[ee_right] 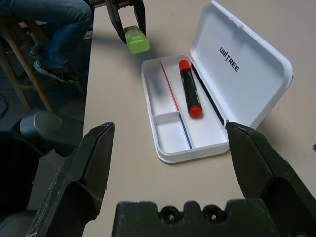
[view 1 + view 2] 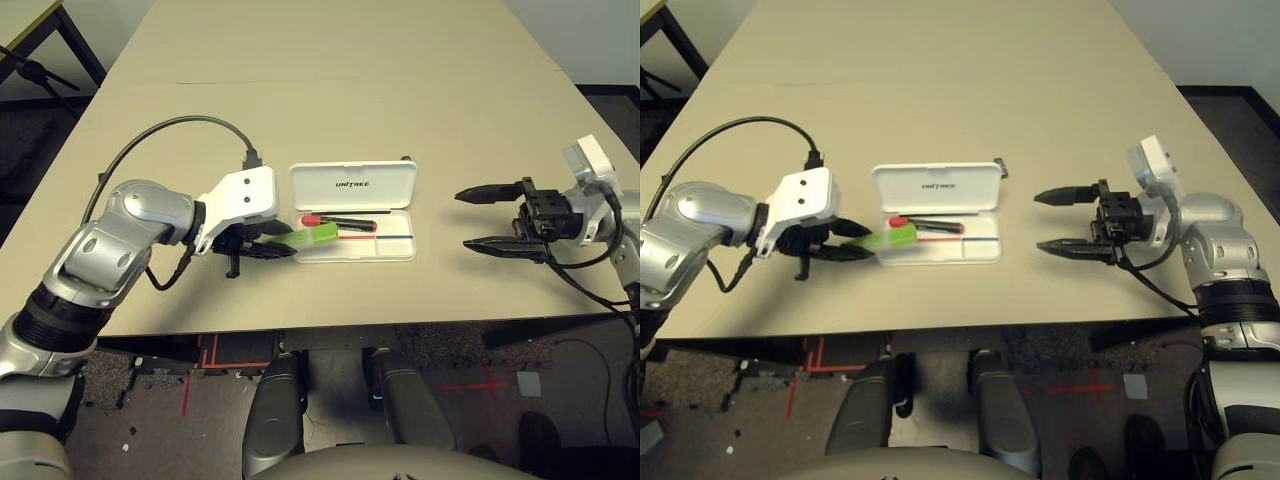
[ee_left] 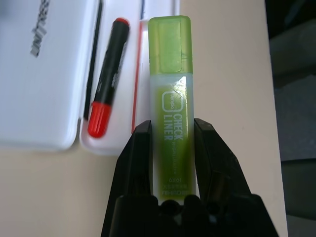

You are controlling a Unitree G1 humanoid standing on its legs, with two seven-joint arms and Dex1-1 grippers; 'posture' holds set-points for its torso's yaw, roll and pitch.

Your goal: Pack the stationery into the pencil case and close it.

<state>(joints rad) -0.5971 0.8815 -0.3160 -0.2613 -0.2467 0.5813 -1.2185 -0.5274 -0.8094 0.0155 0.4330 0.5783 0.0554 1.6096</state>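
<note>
Pencil case (image 2: 352, 212) — white, hard plastic, rounded corners; lies open near the middle of the tan surface (image 2: 330, 90), lid tilted back at the far side, small dark print on the inside of the lid.

Head views: tray holds a black marker (image 2: 338, 222) with red ends along the hinge side, a thin red pen (image 2: 358, 234) and a thin blue pen (image 2: 395, 236) nearer the front wall. Left gripper (image 2: 268, 246) just beside the case's left end, closed on a light green highlighter (image 2: 310, 236); capped end of the highlighter reaches over the tray's left edge. Right gripper (image 2: 485, 218) well apart from the case on its right side, pointing toward it, jaws spread wide and holding nothing. Small dark object (image 2: 406, 158) on the surface touching or just beyond the lid's far right corner; too small to identify.

Left wrist view: highlighter (image 3: 172, 103) clamped between both black fingers (image 3: 137, 163) at its lower body, cap end free. Marker (image 3: 106, 101) and a thin black pen (image 3: 93, 69) in the tray beside the lid; red pen (image 3: 137, 79) alongside the highlighter.

Right wrist view: own gripper (image 1: 170, 163) wide apart with the open case (image 1: 197, 145) seen between the fingers. Tray divided — small compartment at the near end bare, long compartments with marker and pens. Left gripper (image 1: 127, 22) beyond, gripping the highlighter. Seated person's legs (image 1: 49, 19) past the surface edge.
</note>
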